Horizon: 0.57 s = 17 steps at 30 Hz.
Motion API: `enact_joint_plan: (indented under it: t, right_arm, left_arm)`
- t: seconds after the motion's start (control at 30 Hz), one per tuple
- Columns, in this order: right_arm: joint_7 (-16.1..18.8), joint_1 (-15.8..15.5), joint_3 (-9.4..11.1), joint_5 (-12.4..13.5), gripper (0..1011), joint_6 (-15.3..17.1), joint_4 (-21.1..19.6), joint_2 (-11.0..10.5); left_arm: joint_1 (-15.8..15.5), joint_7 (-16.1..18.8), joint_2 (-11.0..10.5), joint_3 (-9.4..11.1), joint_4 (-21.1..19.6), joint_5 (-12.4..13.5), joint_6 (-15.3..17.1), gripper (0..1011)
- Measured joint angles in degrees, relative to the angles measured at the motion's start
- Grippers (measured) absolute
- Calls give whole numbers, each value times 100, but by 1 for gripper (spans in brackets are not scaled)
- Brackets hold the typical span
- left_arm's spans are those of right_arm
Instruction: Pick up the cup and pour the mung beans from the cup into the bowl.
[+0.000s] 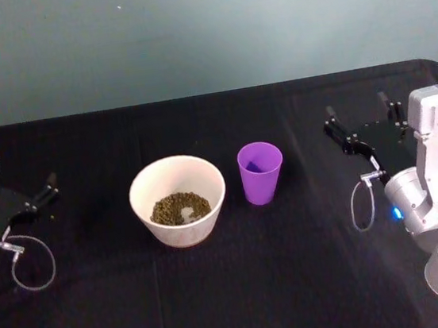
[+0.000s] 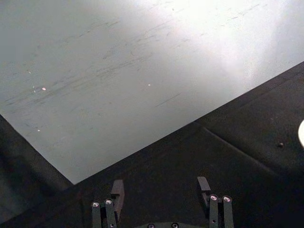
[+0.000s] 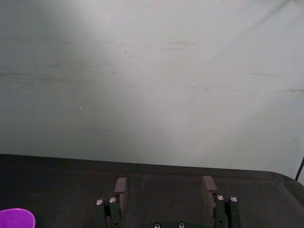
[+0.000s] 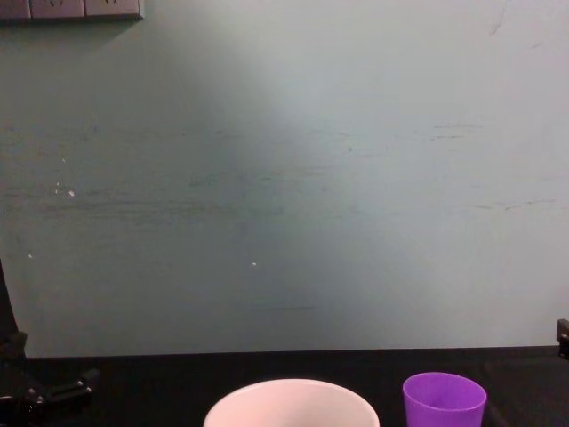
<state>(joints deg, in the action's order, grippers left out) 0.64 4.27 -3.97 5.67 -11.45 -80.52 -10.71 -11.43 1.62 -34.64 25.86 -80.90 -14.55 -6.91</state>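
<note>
Beans (image 1: pixel 180 208) sit in a low heap on the floor of the bowl (image 1: pixel 204 172), so from where I sit the pour reads as done. I see the cup (image 1: pixel 261 172) standing upright just beside the bowl on its right, apart from it, and its inside looks empty. Both rest on the black table (image 1: pixel 242 289), near the middle.

My right gripper (image 1: pixel 362 125) hovers well to the right of the cup, fingers spread wide with nothing between them; in the right wrist view the two fingertips (image 3: pixel 120 186) stand apart over bare cloth, the cup's rim showing at a corner. My left gripper (image 1: pixel 41 197) is out at the far left edge, also parted and holding nothing.

I judge both arms are pulled back to the sides to leave the cup standing free.
</note>
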Motion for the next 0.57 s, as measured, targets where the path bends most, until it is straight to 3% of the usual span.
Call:
enact_joint_plan:
  t: [0.57]
  right_arm:
    - [-29, -8, -2, 6, 1003, 3, -12, 0]
  left_arm:
    - [0, 0, 0, 0, 0, 0, 0, 1000]
